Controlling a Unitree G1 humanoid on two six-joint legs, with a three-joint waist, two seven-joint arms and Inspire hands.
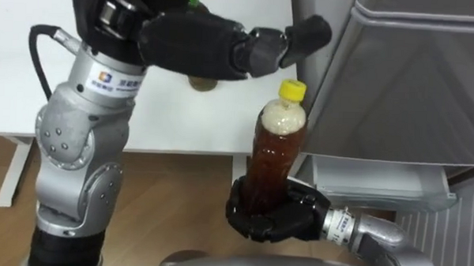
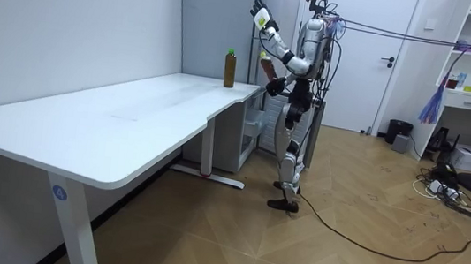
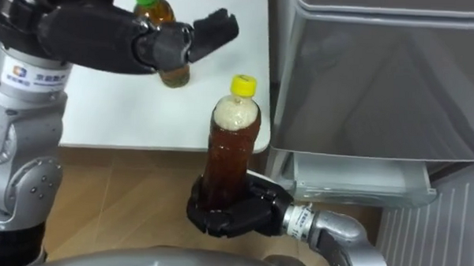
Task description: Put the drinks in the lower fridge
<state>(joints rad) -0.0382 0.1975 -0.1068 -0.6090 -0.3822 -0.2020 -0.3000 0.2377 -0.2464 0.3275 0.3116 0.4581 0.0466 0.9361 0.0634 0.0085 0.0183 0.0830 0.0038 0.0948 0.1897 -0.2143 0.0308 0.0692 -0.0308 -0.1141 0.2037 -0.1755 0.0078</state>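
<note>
I see the right robot hand (image 1: 270,217) clamped round the lower part of the yellow-capped bottle (image 1: 277,150), which is held upright off the bench (image 1: 182,115) edge, just beside the grey fridge (image 1: 405,83). The left robot hand (image 1: 200,45) hangs raised over the bench corner, fingers apart and empty. A green-capped bottle (image 3: 174,74) stands near that corner.

"What does your left arm look like?"

"At the upper left, my left hand (image 1: 200,45) is matte black. The forearm is silver with a small logo sticker, and a black cable loops beside it. Below are rounded grey housings dotted with screws."

"And the right?"

"At the lower right, my right hand (image 1: 270,217) is black, with a printed silver wrist band."
</note>
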